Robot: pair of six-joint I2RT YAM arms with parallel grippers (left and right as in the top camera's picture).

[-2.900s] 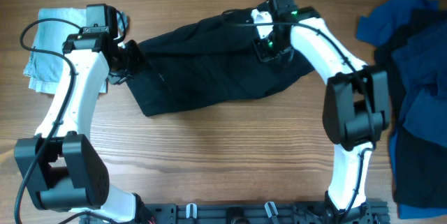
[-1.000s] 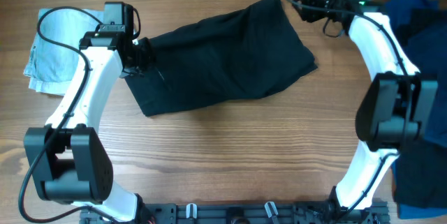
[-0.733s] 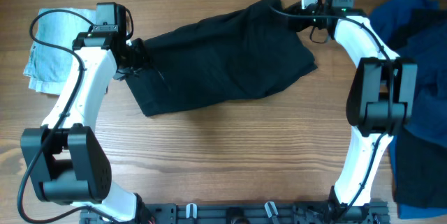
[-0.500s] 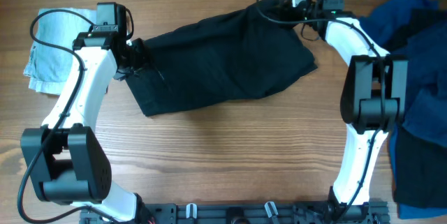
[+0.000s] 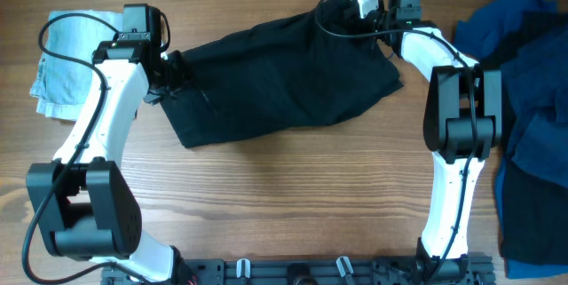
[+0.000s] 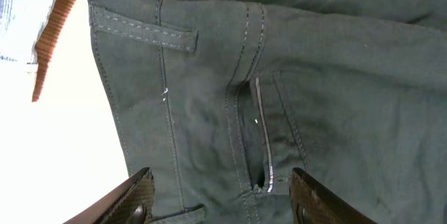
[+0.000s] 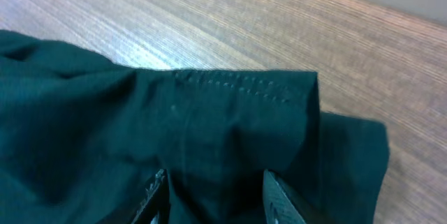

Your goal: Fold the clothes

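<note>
My left arm reaches up the left side of the wooden table (image 5: 293, 196), elbow bent. Its left pincer (image 6: 222, 196) is spread wide above the waistband end of the black shorts (image 5: 284, 76) and holds nothing. My right arm stretches straight up the right side, forearm turned leftward. My right pincer (image 7: 215, 196) stands about half parted astride the stitched hem at the shorts' upper right corner, and I see no cloth pinched in it.

A second ago my right arm was out beyond that corner, nearer the blue garments (image 5: 528, 98); it has since swung left onto the hem. My left arm has barely shifted, and the shorts lie as they did.

The shorts sprawl slantwise across the far middle, with bare wood all along the near half. The pale blue denim piece (image 5: 62, 59) lies just beyond my left arm, and the blue heap fills the right edge.
</note>
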